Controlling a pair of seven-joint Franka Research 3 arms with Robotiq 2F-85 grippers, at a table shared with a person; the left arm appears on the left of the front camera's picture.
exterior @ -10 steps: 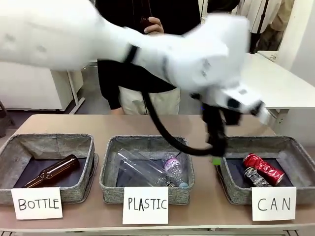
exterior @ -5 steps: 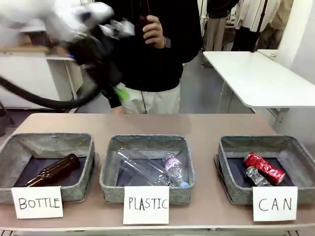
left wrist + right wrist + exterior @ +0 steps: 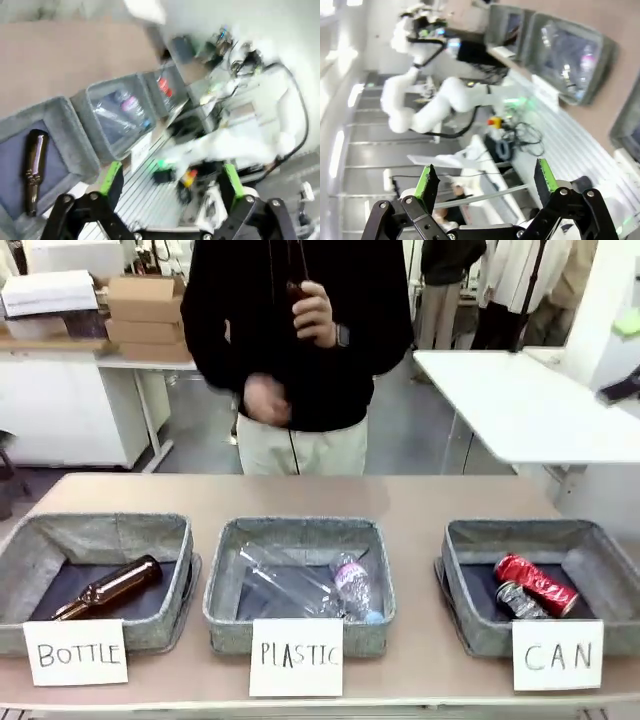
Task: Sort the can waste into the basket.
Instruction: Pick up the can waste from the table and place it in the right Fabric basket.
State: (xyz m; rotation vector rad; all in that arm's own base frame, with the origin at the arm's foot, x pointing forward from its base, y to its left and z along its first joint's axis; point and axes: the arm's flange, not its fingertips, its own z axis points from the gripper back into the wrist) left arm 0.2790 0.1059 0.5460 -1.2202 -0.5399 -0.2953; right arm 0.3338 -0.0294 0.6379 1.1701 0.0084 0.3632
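The bright red crushed can and the dark black-and-silver can lie side by side inside the grey basket behind the "CAN" sign, at the table's right. In the left wrist view my left gripper is open and holds nothing. It hangs high off the table's near edge, and the red can is small in the farthest basket. My right gripper is also open and holds nothing, well away from the baskets.
A brown glass bottle lies in the "BOTTLE" basket at left. Clear plastic bottles lie in the middle "PLASTIC" basket. A person in black stands at the far side. A white table is at back right.
The left arm was over the CAN basket's left rim, then swung up and left and out of the front view. The cans stay in the basket. The person's lower hand has shifted.
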